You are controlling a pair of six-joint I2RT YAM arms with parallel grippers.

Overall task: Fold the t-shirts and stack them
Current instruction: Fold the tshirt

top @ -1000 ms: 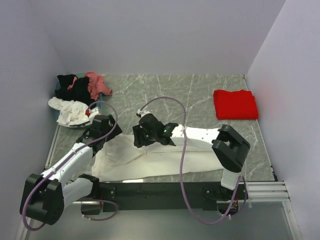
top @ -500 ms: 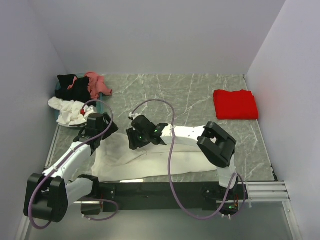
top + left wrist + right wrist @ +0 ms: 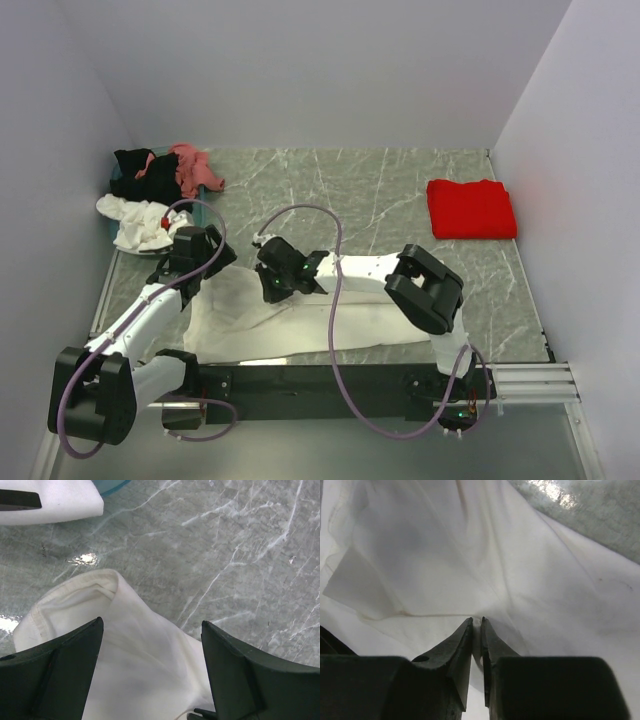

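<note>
shifted leftward since a second ago: right gripper (image 3: pixel 272 285), with its elbow drawn in toward the centre of the frame behind it. also pulled slightly to the left: left gripper (image 3: pixel 197 258). no visible change in the cloth piles.

cream t-shirt (image 3: pixel 300 322) spread wide and rumpled across the lower middle of the top view, on the marble table (image 3: pixel 350 190), just above the arm bases. right gripper down on its upper edge, left of centre. left gripper at its upper left corner.

right wrist view: right gripper (image 3: pixel 476 622) with jaws closed to a sliver, pinching a thin ridge of the cream t-shirt (image 3: pixel 420 555). loose folds fanning away toward the top of the frame, a patch of marble at upper right.

left wrist view: left gripper (image 3: pixel 152 625) with jaws wide apart, straddling a rounded, hemmed fold of the cream t-shirt (image 3: pixel 125 650) at lower left. cannot tell whether the fingers touch the cloth. bare marble filling the right and top of the frame.

red t-shirt (image 3: pixel 470 208) folded into a neat rectangle at the right of the top view, near the right wall, well apart from the cream one.

black t-shirt (image 3: pixel 133 172) and pink t-shirt (image 3: pixel 190 166) heaped together at the table's upper left corner. white t-shirt (image 3: pixel 140 222) crumpled just below them, near the left gripper, and seen again at the upper left of the left wrist view beside the rim of a teal basket (image 3: pixel 110 484).
</note>
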